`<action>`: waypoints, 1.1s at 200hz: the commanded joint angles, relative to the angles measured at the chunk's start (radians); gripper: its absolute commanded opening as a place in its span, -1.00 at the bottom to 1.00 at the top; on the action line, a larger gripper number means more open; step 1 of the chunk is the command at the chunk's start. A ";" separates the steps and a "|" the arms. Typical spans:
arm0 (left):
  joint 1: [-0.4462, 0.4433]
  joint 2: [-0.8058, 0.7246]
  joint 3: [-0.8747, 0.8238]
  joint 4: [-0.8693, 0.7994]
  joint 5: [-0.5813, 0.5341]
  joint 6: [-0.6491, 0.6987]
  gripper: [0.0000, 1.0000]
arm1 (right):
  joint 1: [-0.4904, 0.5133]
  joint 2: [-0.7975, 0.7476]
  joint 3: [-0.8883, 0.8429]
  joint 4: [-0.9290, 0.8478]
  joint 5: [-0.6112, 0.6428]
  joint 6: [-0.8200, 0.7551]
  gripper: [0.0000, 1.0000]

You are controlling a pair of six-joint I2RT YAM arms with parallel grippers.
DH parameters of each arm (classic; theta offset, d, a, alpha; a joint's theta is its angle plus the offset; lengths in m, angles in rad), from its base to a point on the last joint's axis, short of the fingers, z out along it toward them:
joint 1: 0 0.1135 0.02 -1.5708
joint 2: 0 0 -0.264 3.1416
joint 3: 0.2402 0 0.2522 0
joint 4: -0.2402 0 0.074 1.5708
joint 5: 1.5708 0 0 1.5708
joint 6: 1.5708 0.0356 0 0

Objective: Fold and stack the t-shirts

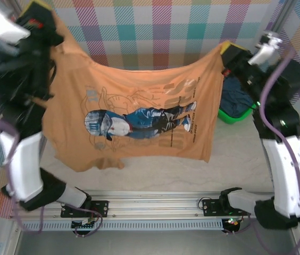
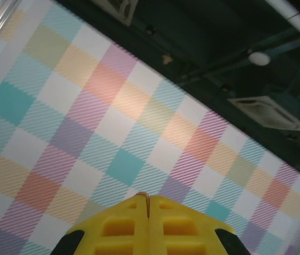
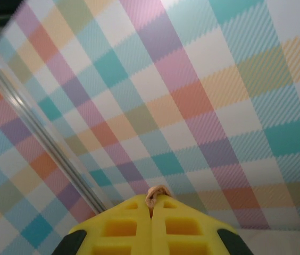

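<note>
- Tan-orange t-shirt (image 1: 134, 111), top external view: it hangs spread across the middle of the frame, print side toward the camera, with the cartoon figure in blue jeans lying sideways.
- The left gripper (image 1: 37, 11) holds one corner at upper left. The right gripper (image 1: 228, 52) holds the other at upper right, a little lower in the frame.
- The top edge sags between them, and the lower left of the cloth bunches and dangles over the table (image 1: 235, 159).
- A dark blue cloth (image 1: 239, 95), I take it the navy tee, sits in a green bin (image 1: 228, 117) at right, just behind the shirt's edge.
- I'd spread my arms slightly to take out the sag. Then I'd lower both together so the dangling edge lands first and the rest lays flat, clear of the bin.
- Left wrist view: the yellow pads (image 2: 118, 226) are pressed together at bottom centre against the checked backdrop (image 2: 86, 133). Just a sliver of orange cloth shows at their tips, so the bite looks thin and I'd go slowly.
- Right wrist view: the pads (image 3: 121, 226) are clamped too, with a small nub of tan cloth poking out above them. That hold looks a bit fuller, but I'd avoid any jerks.
</note>
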 commanded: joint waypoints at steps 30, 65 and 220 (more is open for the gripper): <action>0.241 0.483 0.138 -0.100 0.312 -0.255 -1.00 | -0.016 0.489 0.233 -0.081 -0.041 0.073 -1.00; 0.328 0.817 0.367 -0.139 0.431 -0.346 0.39 | -0.038 1.096 1.054 -0.614 -0.161 0.114 0.29; 0.254 0.036 -1.233 -0.156 0.635 -0.581 -0.44 | 0.019 0.344 -0.533 -0.135 -0.124 0.160 -0.14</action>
